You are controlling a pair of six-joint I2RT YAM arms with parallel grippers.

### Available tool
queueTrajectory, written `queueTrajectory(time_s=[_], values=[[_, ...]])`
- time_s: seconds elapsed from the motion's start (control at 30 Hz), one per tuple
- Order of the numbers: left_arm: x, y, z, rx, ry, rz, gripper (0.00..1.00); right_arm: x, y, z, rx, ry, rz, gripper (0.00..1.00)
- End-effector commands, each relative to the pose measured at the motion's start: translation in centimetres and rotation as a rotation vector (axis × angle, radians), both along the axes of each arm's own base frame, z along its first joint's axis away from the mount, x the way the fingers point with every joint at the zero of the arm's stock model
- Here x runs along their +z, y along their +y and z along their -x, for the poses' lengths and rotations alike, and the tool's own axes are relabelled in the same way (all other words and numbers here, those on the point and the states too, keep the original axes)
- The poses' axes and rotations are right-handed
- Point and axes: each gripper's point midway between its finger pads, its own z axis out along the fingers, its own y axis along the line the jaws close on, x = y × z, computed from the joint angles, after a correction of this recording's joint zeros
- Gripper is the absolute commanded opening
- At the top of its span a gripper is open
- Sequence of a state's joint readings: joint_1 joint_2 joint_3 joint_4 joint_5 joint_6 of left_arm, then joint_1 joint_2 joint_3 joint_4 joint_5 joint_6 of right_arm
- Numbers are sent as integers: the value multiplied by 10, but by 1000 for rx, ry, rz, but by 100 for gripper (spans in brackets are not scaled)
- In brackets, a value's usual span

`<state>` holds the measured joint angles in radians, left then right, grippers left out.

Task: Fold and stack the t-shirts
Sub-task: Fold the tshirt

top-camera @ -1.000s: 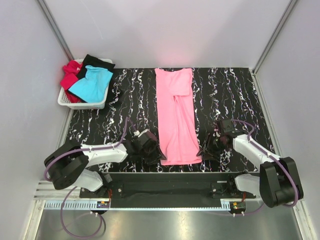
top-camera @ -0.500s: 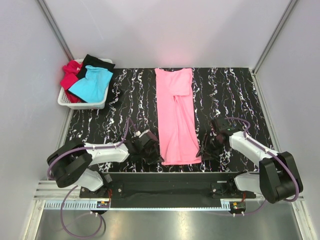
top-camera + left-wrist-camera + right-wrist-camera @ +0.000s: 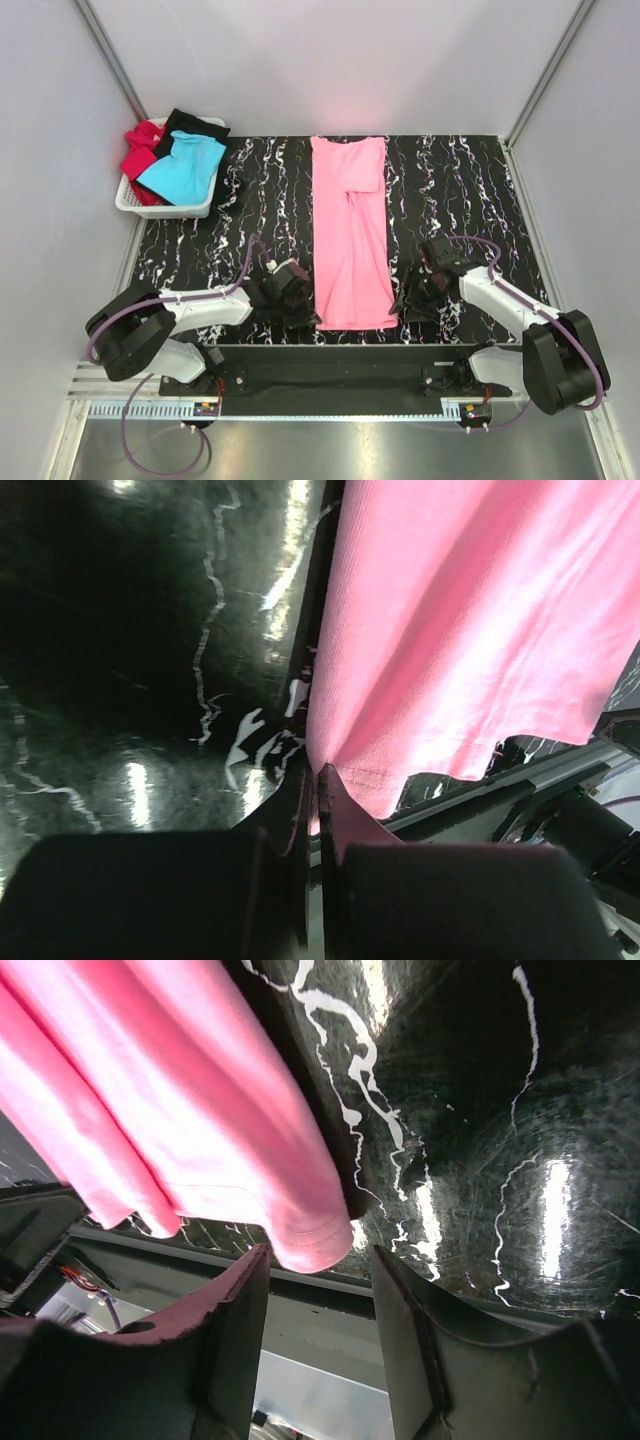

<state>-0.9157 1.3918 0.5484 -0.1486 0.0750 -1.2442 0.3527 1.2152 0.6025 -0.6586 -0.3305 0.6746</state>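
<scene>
The pink t-shirt (image 3: 350, 235) lies as a long narrow strip down the middle of the black marbled table. My left gripper (image 3: 306, 316) is at its near left corner. In the left wrist view the left gripper (image 3: 318, 776) is shut on the hem of the pink shirt (image 3: 470, 610). My right gripper (image 3: 404, 304) is at the near right corner. In the right wrist view the right gripper (image 3: 320, 1260) is open, and the corner of the pink shirt (image 3: 200, 1110) hangs between its fingertips. The turquoise (image 3: 185, 165), red (image 3: 140, 150) and black (image 3: 190, 123) shirts lie in the basket.
The white plastic basket (image 3: 165, 208) stands at the far left of the table. A black bar (image 3: 330, 375) and a metal rail run along the near edge by the arm bases. Grey walls close the sides and back.
The shirt's near left corner has shifted a little to the left with my left gripper. My right gripper has edged closer to the near right corner.
</scene>
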Motion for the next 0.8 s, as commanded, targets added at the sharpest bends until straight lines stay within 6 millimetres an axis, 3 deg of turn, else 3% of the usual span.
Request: queueTrajectory(time_s=[0.0,0.3,0.47,0.57,0.77], values=[[-11,21,7,-24,2,-74,0,-3,7,0,7,-13,-5,53],[-14,24,8,-27,9,-79,0,-15,17,0,28,1,0,45],[-12,25,7,-22,7,-74,0,-16,18,-3,28,-4,17,24],[-8,24,4,-20,6,-60,0,-16,19,-4,35,5,24,0],[23,8,-12,-37,-37,12,0,-3,21,-9,72,-4,27,0]])
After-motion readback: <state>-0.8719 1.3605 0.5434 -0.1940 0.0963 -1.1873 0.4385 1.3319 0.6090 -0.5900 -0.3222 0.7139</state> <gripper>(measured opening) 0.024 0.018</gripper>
